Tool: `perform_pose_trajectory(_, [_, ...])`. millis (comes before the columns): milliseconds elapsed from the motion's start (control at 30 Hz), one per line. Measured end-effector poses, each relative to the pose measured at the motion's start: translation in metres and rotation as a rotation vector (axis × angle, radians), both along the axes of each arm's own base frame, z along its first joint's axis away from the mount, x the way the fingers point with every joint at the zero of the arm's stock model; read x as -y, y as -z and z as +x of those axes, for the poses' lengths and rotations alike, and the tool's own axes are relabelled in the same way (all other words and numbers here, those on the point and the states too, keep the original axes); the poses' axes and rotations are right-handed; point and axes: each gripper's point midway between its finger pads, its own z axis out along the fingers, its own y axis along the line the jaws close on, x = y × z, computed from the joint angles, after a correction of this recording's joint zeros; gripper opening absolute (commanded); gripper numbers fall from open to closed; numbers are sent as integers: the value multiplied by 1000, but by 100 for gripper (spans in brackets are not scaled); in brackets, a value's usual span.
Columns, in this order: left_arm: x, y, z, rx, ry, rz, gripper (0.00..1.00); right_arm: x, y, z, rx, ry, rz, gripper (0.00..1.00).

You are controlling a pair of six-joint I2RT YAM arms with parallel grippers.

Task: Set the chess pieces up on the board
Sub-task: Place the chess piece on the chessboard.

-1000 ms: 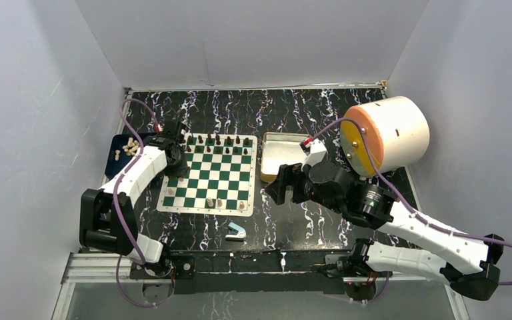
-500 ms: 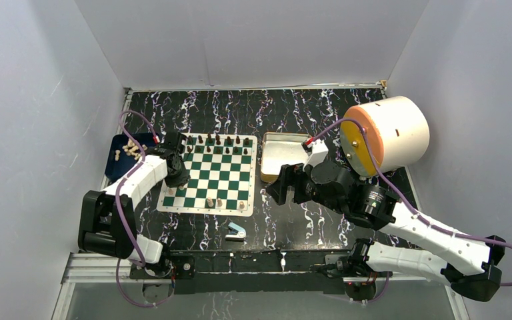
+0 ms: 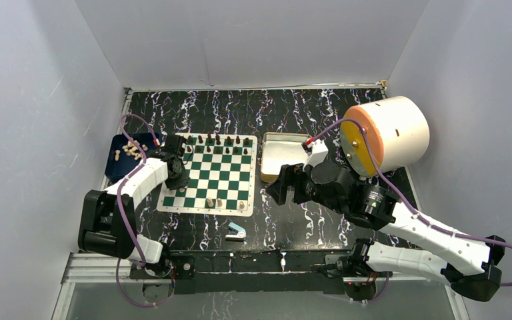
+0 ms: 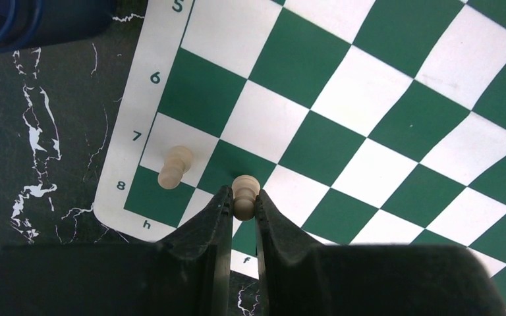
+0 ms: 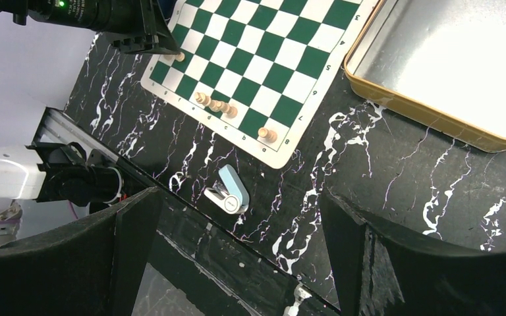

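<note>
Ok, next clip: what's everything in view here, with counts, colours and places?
board: one, green-and-white, cream border, left-centre of table
dark pieces: several, dark brown, board's far row
pale pieces: several, beige, board's near rows
loose pieces: small heap, beige, in the tray
tray: one, dark blue, left of board
tin: one, silver, right of board
stapler-like object: one, blue-and-white, near side of board
cylinder: one, white with orange face, far right
table: one, black marbled
left claw: one, black, shut on held piece, beige, over board's near-left corner
right claw: one, black, open, beside tin
</note>
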Motion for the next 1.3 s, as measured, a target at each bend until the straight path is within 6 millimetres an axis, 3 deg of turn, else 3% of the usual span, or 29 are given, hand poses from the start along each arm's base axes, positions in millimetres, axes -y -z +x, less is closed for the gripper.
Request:
perform_pose_trajectory(667, [-4,9,-1,-13,8,24,10,-5,9,0,-19,-12,-25,99])
perform_pose_trajectory(1133, [-5,12,1,-16,26,34,27,-5,8,-1,-20,-15,-22,99])
perform_pose_trajectory(1300, [-5,12,-1,-22,26,32,28,-5,6,-1,-16,-16,-15,99])
